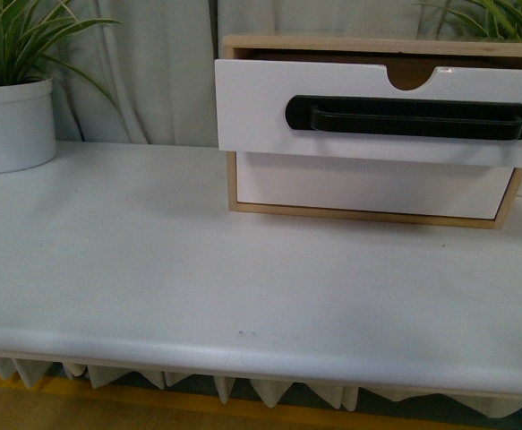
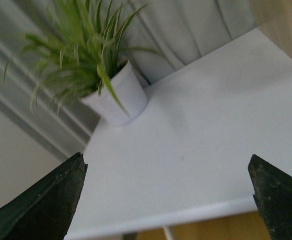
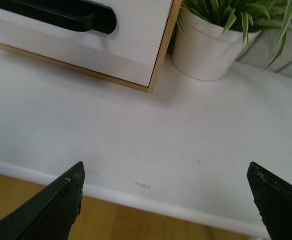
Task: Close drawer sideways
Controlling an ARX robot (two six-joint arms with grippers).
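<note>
The drawer [image 1: 261, 107] has a white front, a long black bar handle [image 1: 413, 118] and a half-round notch [image 1: 412, 77] in its top edge. It stands pulled out from the light wood cabinet [image 1: 368, 213] at the back right of the white table [image 1: 153, 269]. Its front and handle also show in the right wrist view [image 3: 135, 30]. Neither gripper shows in the front view. My left gripper [image 2: 168, 192] is open and empty over the table's front edge, with the cabinet's corner [image 2: 281, 27] ahead of it. My right gripper [image 3: 166, 200] is open and empty over the table's front edge.
A plain white drawer [image 1: 368, 186] without a handle sits shut below the pulled-out one. A plant in a white pot [image 1: 10, 125] stands at the back left, also in the left wrist view [image 2: 118, 95]. Another potted plant [image 3: 208, 47] stands right of the cabinet. A curtain hangs behind.
</note>
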